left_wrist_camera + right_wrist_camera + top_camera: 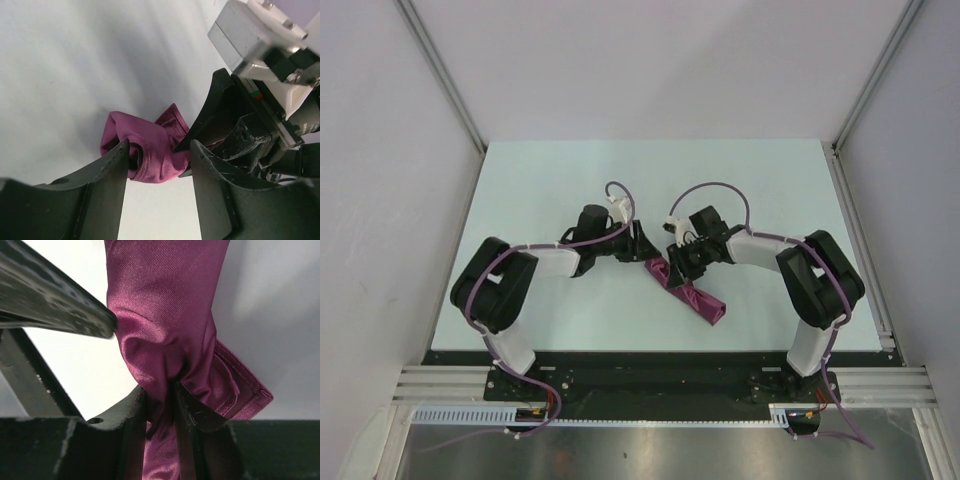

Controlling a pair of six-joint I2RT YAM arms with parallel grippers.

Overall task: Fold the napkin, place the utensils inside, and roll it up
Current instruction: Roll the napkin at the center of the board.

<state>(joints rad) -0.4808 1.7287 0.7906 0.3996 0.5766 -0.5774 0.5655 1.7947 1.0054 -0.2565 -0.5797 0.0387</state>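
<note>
Jaws of the right gripper (161, 392) are pressed together on the napkin (165, 315) — a fold of plum cloth is squeezed between them, and a hemmed edge bulges out just to the right of the pinch. Jaws of the left gripper (160, 150) stand spread, 1 on each side of the napkin's rolled end. The one on the left of its wrist view touches the roll; the other stands just beside it, and I cannot tell whether it touches. The 2 grippers sit close together at that same end, with 1 left finger tip against the cloth just above the right pinch. Outward from there the napkin lies as a narrow, creased roll on the table (570, 180) — slanting from the grippers near the middle toward the near right.
</note>
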